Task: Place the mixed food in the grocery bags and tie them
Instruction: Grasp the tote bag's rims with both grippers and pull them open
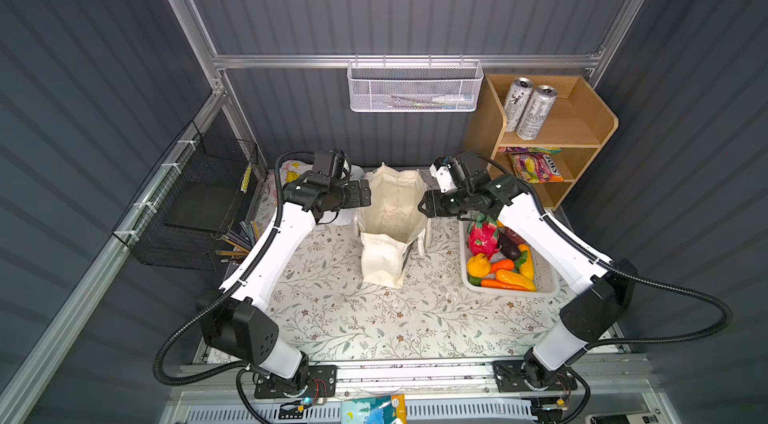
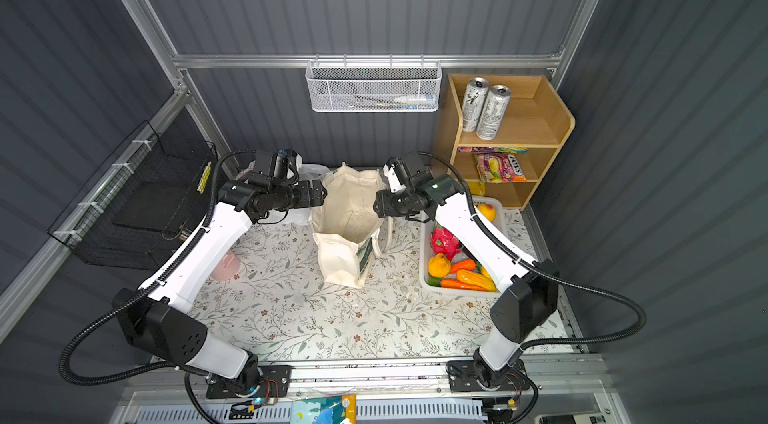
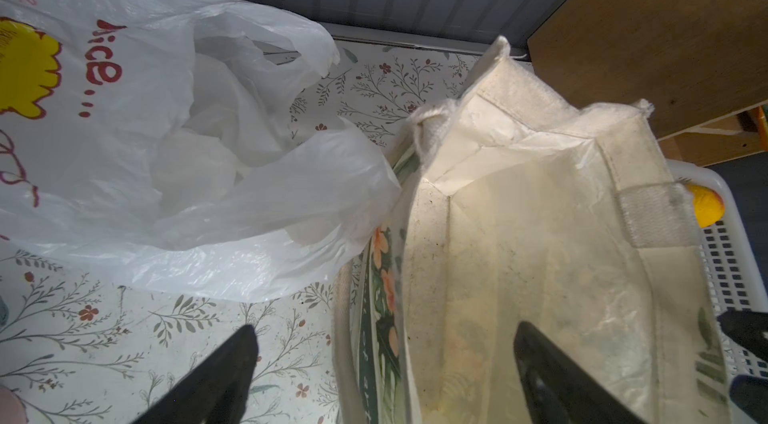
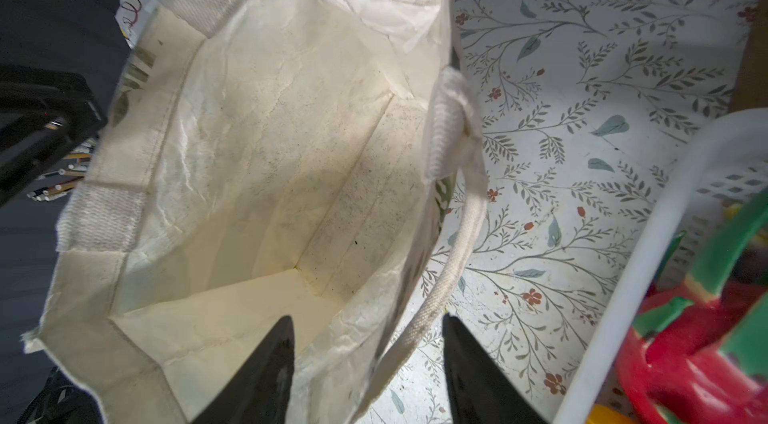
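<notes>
The cream canvas tote stands open in mid-table, nothing inside it. My left gripper is open wide and straddles the tote's left wall. My right gripper has its jaws apart around the tote's right wall and rope handle, not pressing on them. The white printed plastic bag lies crumpled left of the tote. Dragon fruit, carrots and yellow fruit fill a white basket. Two silver cans and snack packets sit on the shelf.
The white slotted basket sits right of the tote, under my right arm. The wooden shelf stands at the back right. A black wire basket hangs at the left wall with pencils below. A pink cup is beside my left arm.
</notes>
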Controlling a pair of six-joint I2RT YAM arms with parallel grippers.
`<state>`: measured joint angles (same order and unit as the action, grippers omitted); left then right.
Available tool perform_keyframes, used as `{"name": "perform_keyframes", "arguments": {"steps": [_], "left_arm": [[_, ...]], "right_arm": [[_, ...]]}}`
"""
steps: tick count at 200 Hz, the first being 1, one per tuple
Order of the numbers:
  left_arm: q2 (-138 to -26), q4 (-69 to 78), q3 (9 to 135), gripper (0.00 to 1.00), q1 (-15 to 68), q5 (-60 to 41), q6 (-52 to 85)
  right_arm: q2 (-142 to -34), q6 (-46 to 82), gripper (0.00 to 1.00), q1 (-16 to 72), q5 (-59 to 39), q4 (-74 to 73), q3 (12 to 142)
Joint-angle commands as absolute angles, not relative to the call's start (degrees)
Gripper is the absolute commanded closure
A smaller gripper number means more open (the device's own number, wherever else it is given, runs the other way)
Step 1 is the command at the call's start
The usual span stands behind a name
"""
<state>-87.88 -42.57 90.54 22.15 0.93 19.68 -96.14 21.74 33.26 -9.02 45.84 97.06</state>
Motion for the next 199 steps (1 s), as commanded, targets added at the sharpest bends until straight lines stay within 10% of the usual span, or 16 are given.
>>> {"name": "perform_keyframes", "arguments": {"steps": [1, 35, 62, 186, 199], "left_arm": [[-87.8, -41.4, 89.7, 0.13, 22.4, -0.6, 19.2], [-90.6, -38.7, 88.8, 0.39, 22.6, -5.0, 20.1], [-88.5, -38.6, 87.7, 1.00, 22.8, -6.4, 21.4], [-82.2, -32.1, 77.3, 1.00, 23.7, -8.8, 25.4], [-82.3, -31.5, 76.3, 1.00, 24.0, -9.0, 25.4]], "right_arm": [[-97.8, 21.0, 0.49, 33.7, -8.1, 48.3, 98.4], [-97.9, 19.9, 0.70, 33.5, -6.6, 48.6, 99.1], [-95.7, 17.8, 1.00, 31.8, -6.0, 51.2, 99.7], [-87.5, 19.9, 1.00, 27.0, -10.1, 44.1, 88.5], [-87.4, 20.1, 0.83, 26.5, -11.2, 43.6, 87.6]]}}
